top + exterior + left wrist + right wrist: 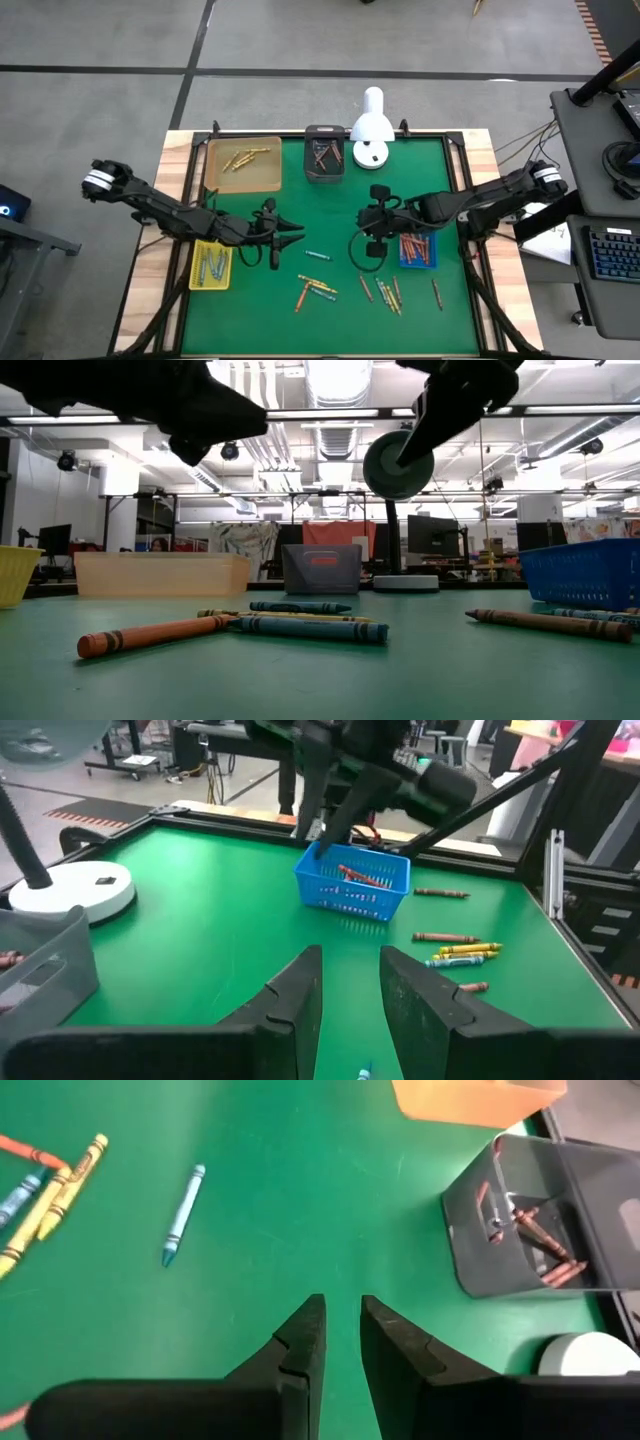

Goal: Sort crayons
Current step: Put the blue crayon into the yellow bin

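Thin paper-wrapped crayons (322, 287) lie scattered on the near half of the green table (280, 320), others sorted in trays. Left gripper (296, 238) hovers left of centre, jaws parted, empty. Right gripper (364, 222) hovers beside the blue tray (418, 262), jaws slightly apart, empty.

Robotics lab in an open industrial hall

Exposed ceiling ducts (335, 390) and strip lights hung overhead; monitors (430, 535) and benches stood beyond the green tabletop (330, 215), and a keyboard (612, 252) sat on a side desk.
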`<action>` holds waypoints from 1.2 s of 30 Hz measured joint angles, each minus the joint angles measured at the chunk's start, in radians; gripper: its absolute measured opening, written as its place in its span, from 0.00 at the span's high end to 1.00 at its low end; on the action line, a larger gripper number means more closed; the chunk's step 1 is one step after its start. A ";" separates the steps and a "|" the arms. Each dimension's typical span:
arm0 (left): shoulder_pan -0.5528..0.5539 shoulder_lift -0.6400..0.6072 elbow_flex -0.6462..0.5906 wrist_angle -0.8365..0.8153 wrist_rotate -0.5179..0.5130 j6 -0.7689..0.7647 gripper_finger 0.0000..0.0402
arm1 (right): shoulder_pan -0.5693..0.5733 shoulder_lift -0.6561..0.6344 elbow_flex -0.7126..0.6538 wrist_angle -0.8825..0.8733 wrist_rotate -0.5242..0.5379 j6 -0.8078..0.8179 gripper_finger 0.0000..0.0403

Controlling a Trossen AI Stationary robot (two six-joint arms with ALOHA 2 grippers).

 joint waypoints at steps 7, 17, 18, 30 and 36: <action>-0.006 0.092 0.046 -0.003 0.006 0.034 0.78 | 0.016 -0.105 -0.079 0.073 -0.005 -0.008 0.86; -0.010 0.172 0.093 -0.001 0.008 -0.003 0.78 | 0.012 -0.230 -0.248 0.172 -0.004 -0.002 0.86; -0.010 0.177 0.094 -0.003 0.000 -0.005 0.78 | 0.011 -0.237 -0.259 0.179 -0.004 -0.002 0.86; -0.008 0.332 0.191 -0.060 -0.007 -0.004 0.74 | 0.012 -0.243 -0.278 0.196 -0.004 -0.019 0.86; -0.003 0.446 0.280 -0.240 0.006 0.008 0.69 | 0.012 -0.242 -0.278 0.194 -0.005 0.011 0.86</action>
